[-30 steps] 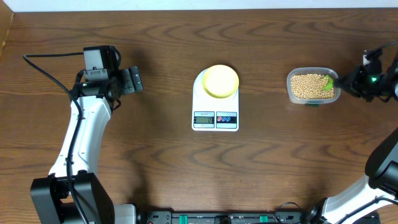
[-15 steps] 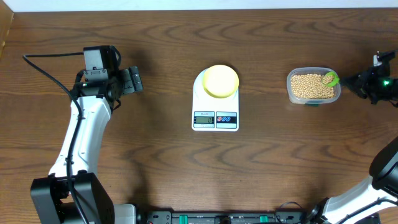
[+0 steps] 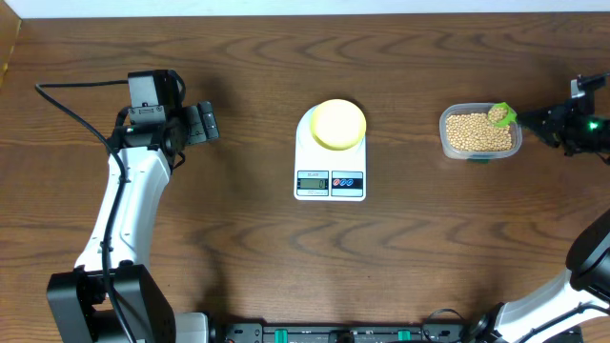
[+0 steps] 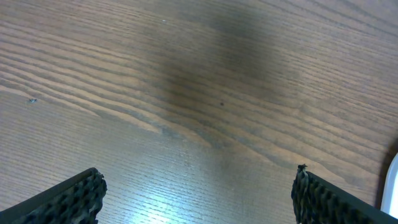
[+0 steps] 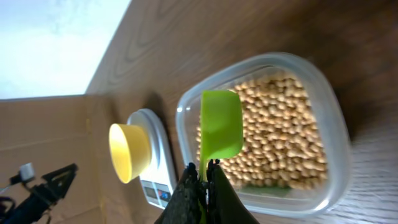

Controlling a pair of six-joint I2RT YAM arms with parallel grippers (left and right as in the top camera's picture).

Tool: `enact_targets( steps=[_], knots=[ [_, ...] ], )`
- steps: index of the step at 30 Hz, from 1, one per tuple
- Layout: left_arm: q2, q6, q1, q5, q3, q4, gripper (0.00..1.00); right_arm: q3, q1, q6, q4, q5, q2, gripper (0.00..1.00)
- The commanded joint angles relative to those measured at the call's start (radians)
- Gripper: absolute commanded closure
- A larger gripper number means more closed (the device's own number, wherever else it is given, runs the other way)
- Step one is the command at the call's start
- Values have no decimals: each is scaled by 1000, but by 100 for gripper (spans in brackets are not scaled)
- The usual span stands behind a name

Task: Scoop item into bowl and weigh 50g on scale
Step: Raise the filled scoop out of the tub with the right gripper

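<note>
Even bright light, soft shadows, glare on table [image 4: 186, 199] wood, wrist views slightly blurred

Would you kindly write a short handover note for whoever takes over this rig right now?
Left claw: open, empty, over bare table on the left.
Right claw: shut on the handle of the green scoop, which is above the beans in the clear container, far right.
Bowl: on the scale, centre; looks empty.
Done: scoop grasped and at the beans.
Left: carry beans to the bowl, repeat until the display shows 50 g.
</note>
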Motion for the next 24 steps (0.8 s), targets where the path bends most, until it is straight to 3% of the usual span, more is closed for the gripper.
enact_targets(
  steps=[1,24],
  knots=[
    [14,-9,0,-17,1,-2,2,-8,-2,-26,0,-72,6,98],
    [14,-9,0,-17,1,-2,2,-8,38,30,56,-198,6,95]
  ],
)
